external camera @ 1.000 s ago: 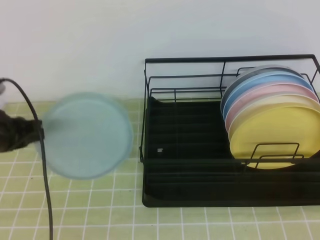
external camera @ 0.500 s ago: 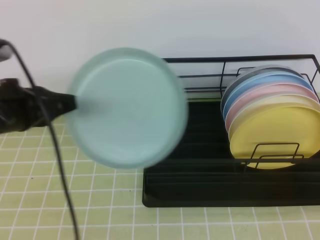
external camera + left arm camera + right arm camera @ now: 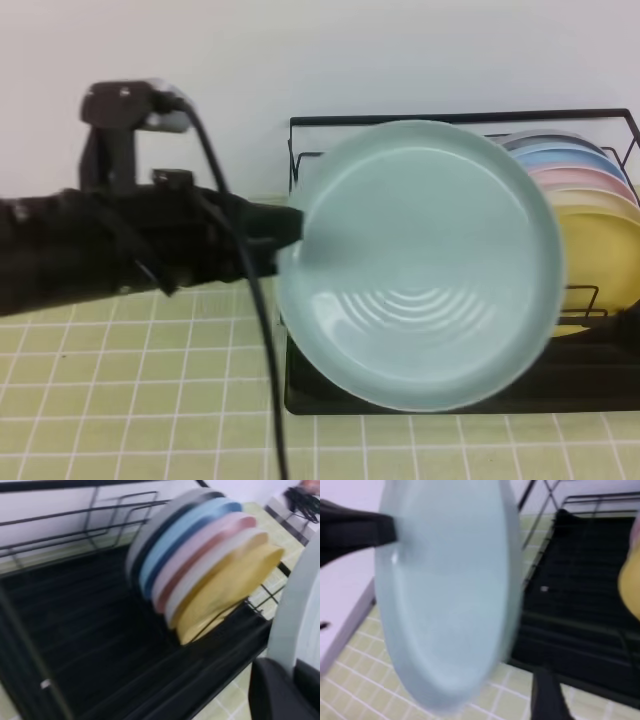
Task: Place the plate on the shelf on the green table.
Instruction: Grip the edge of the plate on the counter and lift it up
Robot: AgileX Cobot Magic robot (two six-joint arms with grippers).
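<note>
The left gripper [image 3: 285,232] clamps the plate [image 3: 420,265] by its left rim, holding it above the shelf [image 3: 300,390]. The right gripper's [image 3: 547,695] finger spacing cannot be told. Tilt the plate upright, align it with an empty divider slot left of the stacked plates [image 3: 200,565], then lower slowly.

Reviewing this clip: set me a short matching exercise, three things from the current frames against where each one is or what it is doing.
Things:
1. plate
2. yellow plate
3. left end effector

States:
A. clamped on a rim
B. held in the air in front of the shelf
C. standing at the front of the stack in the rack

Pairs: 1-B, 2-C, 3-A
</note>
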